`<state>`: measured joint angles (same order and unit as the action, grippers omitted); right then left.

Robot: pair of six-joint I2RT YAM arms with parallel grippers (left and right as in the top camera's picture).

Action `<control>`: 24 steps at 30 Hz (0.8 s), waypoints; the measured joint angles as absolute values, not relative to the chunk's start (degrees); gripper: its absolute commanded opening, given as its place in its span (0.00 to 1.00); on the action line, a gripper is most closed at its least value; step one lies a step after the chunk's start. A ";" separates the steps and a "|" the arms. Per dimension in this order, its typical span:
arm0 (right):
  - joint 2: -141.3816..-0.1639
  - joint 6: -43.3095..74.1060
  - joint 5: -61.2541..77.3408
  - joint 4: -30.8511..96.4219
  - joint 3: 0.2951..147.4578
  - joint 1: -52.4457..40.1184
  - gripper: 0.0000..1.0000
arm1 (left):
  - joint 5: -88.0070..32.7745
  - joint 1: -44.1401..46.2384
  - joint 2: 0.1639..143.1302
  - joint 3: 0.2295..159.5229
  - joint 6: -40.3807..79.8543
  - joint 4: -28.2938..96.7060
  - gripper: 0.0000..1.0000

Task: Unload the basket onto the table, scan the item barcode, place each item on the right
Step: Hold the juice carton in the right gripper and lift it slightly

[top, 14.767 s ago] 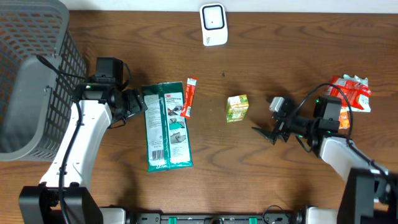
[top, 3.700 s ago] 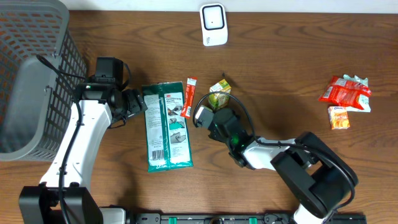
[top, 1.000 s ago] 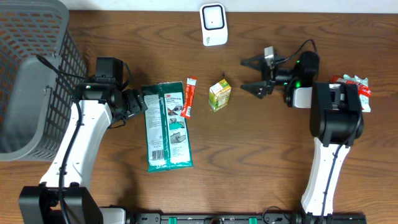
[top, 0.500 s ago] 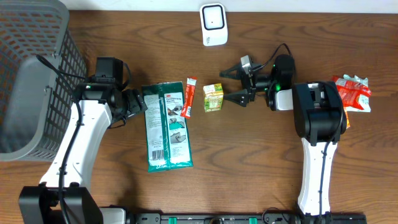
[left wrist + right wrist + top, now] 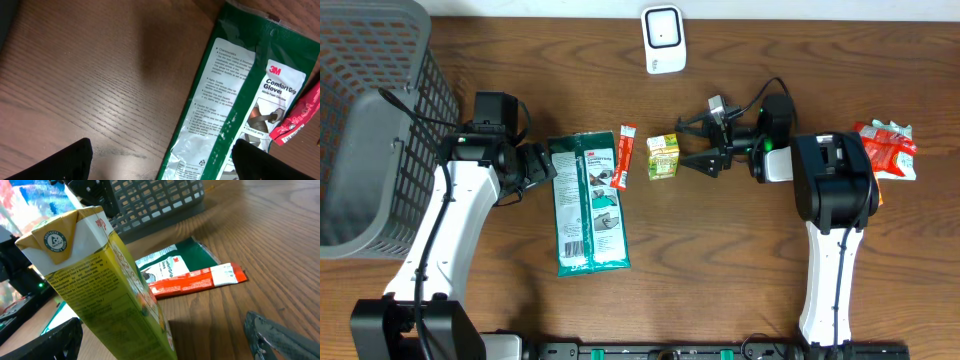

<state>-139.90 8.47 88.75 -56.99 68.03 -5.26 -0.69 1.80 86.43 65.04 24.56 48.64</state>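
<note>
A juice carton (image 5: 663, 157) stands on the table (image 5: 740, 260) below the white scanner (image 5: 662, 38). The right gripper (image 5: 684, 144) faces it, jaws wide apart, likely to grasp it. The left gripper (image 5: 538, 165), jaws also apart, overhangs a gloves packet (image 5: 588, 205).

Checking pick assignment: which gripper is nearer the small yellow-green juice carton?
Right. Right gripper sits open beside the small yellow-green juice carton; left gripper sits beyond the green glove pack.

We see a grey basket (image 5: 370, 120) at nine o'clock. A green gloves packet (image 5: 588, 205) lies left of centre, with a red sachet (image 5: 625, 156) just beside it at its one o'clock. Red snack packets (image 5: 885, 150) lie at three o'clock.
</note>
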 measured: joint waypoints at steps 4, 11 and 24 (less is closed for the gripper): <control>-139.90 8.47 88.75 -56.84 68.01 -6.02 0.99 | -0.69 1.80 86.43 65.04 24.53 48.66 0.90; -139.90 9.04 88.77 -56.82 67.33 -7.77 0.99 | -0.69 1.80 86.43 65.04 24.56 48.64 0.90; -139.52 11.09 88.68 -58.17 65.78 -8.23 0.98 | -0.69 1.80 86.43 65.04 24.53 48.64 0.90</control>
